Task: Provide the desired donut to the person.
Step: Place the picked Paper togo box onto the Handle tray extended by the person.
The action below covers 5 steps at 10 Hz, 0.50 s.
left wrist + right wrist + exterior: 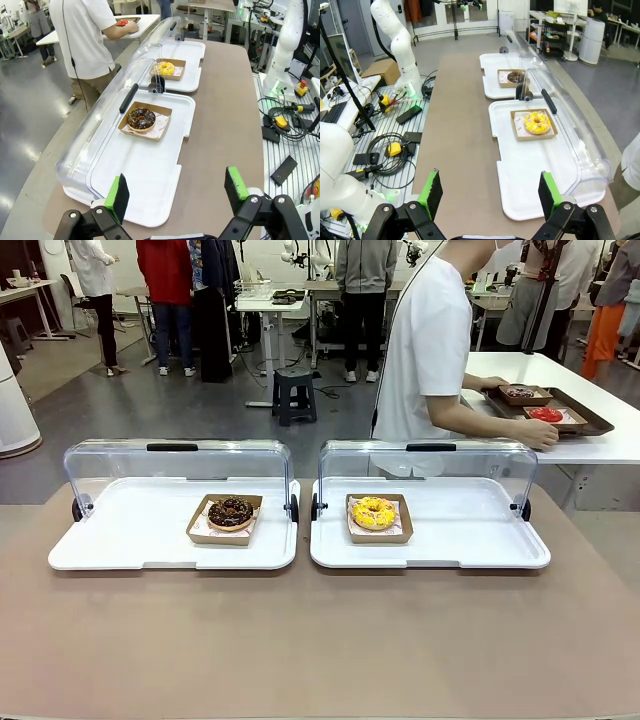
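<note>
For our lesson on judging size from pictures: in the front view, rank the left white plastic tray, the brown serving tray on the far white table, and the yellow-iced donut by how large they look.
1. Left white plastic tray.
2. Brown serving tray, though it lies farther off, so its true size is unsure.
3. Yellow-iced donut.

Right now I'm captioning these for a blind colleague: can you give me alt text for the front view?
Two white trays with raised clear lids sit side by side on a brown table, the left holding a chocolate donut in a cardboard box, the right a yellow donut. Beyond them, the person in a white shirt turns sideways, reaching toward a brown tray on a white side table.
</note>
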Each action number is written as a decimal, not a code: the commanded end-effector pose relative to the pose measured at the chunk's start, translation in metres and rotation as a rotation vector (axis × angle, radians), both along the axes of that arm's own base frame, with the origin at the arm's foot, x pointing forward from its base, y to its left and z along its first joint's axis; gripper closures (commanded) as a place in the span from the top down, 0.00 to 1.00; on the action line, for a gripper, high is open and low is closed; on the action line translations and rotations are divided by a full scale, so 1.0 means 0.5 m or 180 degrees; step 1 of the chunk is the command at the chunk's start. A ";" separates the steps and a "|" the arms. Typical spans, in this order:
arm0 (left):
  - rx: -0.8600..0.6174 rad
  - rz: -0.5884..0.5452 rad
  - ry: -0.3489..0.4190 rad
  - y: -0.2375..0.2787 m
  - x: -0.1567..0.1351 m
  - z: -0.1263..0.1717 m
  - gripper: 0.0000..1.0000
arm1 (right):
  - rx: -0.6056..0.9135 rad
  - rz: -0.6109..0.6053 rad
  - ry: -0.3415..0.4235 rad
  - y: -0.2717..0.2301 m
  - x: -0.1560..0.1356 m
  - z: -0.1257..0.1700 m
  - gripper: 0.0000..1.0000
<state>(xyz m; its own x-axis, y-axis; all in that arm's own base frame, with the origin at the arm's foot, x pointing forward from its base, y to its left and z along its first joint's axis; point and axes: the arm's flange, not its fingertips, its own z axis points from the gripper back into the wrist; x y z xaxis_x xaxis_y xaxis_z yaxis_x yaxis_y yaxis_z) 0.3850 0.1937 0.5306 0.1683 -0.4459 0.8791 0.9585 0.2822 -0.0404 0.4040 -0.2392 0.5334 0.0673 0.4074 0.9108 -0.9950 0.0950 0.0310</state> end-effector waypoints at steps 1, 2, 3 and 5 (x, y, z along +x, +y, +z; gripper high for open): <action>-0.0009 0.0011 0.0009 0.000 -0.002 0.003 1.00 | 0.0010 0.0010 -0.0007 0.001 0.001 0.000 1.00; -0.0009 0.0011 0.0009 0.000 -0.002 0.003 1.00 | 0.0010 0.0010 -0.0007 0.001 0.001 0.000 1.00; -0.0009 0.0011 0.0009 0.000 -0.002 0.003 1.00 | 0.0010 0.0010 -0.0007 0.001 0.001 0.000 1.00; -0.0009 0.0011 0.0009 0.000 -0.002 0.003 1.00 | 0.0010 0.0010 -0.0007 0.001 0.001 0.000 1.00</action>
<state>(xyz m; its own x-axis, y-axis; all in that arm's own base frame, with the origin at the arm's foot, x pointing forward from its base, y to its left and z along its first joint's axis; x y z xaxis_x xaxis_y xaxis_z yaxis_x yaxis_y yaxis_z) 0.3850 0.1937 0.5306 0.1683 -0.4459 0.8791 0.9585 0.2822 -0.0404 0.4040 -0.2392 0.5334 0.0673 0.4073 0.9108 -0.9950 0.0950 0.0310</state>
